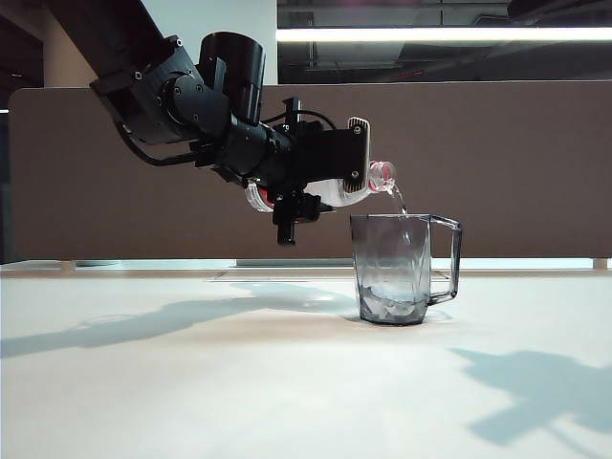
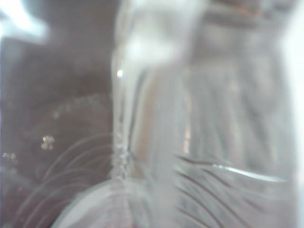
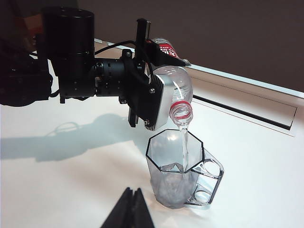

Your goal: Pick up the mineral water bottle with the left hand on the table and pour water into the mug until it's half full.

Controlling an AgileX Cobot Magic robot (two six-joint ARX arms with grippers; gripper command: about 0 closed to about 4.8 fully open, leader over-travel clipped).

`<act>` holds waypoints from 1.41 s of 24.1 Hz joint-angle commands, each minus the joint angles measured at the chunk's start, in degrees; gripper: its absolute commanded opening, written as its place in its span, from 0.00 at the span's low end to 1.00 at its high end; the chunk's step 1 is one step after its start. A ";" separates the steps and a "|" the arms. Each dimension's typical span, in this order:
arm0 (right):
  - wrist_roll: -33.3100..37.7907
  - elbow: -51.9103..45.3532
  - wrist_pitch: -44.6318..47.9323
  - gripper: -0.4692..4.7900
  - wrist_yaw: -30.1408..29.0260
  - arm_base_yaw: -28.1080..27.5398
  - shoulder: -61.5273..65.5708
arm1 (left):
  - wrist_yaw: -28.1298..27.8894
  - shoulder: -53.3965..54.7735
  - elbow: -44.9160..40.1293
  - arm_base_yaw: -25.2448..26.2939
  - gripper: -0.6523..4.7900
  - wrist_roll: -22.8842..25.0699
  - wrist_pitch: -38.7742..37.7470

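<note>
Two jaws of my left gripper (image 1: 316, 186) are clamped across the body of the bottle (image 3: 176, 84), holding it tipped nearly level with its open mouth angled down, just above the rim of the mug (image 1: 397, 268). A thin stream of water (image 3: 183, 145) runs from the red-ringed neck into the mug. The mug stands upright on the table (image 1: 191, 382), handle turned away from my left arm, and a shallow pool lies in its base, well short of halfway. The bottle's red-and-white label shows at the end behind my jaws.

My left wrist camera sits so close that it gives only a blur of clear ribbed plastic (image 2: 223, 142) and the falling stream.

My right gripper (image 3: 130, 209) hangs well above the table, near the mug but apart from it, its dark fingertips pressed together with nothing between them.

The table is white and smooth, with soft shadows of the arms across it. A brown partition (image 1: 516, 163) stands behind its far edge, and a long strip light (image 1: 440, 34) glows above that.
</note>
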 commanded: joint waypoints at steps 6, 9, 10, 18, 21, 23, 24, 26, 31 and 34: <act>-0.15 0.35 1.05 0.09 0.11 -0.04 -0.15 | 0.20 -0.63 0.35 0.04 0.56 0.68 3.48; -0.15 0.35 1.05 0.09 0.09 -0.04 -0.15 | 0.22 -0.63 0.35 0.09 0.56 0.68 3.48; -0.15 0.35 1.05 0.09 0.11 -0.04 -0.15 | 0.20 -0.63 0.35 0.11 0.56 0.68 3.48; -0.15 0.35 1.03 0.09 0.11 -0.04 -0.15 | 0.22 -0.63 0.35 0.35 0.56 0.72 3.39; -0.15 0.35 1.05 0.09 0.09 -0.04 -0.15 | 0.22 -0.63 0.35 0.61 0.56 1.01 3.39; -0.15 0.35 1.05 0.09 0.11 -0.04 -0.15 | 0.20 -0.63 0.35 0.66 0.56 1.11 3.37; -0.15 0.35 1.05 0.09 0.11 -0.04 -0.15 | 0.20 -0.63 0.35 0.66 0.56 1.11 3.41; -0.15 0.35 1.05 0.09 0.11 -0.04 -0.15 | 0.20 -0.63 0.35 0.66 0.56 1.14 3.39; -0.15 0.35 1.05 0.09 0.09 -0.04 -0.15 | 0.20 -0.63 0.35 0.66 0.56 1.77 3.39; -0.15 0.35 1.05 0.09 0.11 -0.04 -0.15 | 0.20 -0.63 0.35 0.66 0.56 1.81 3.39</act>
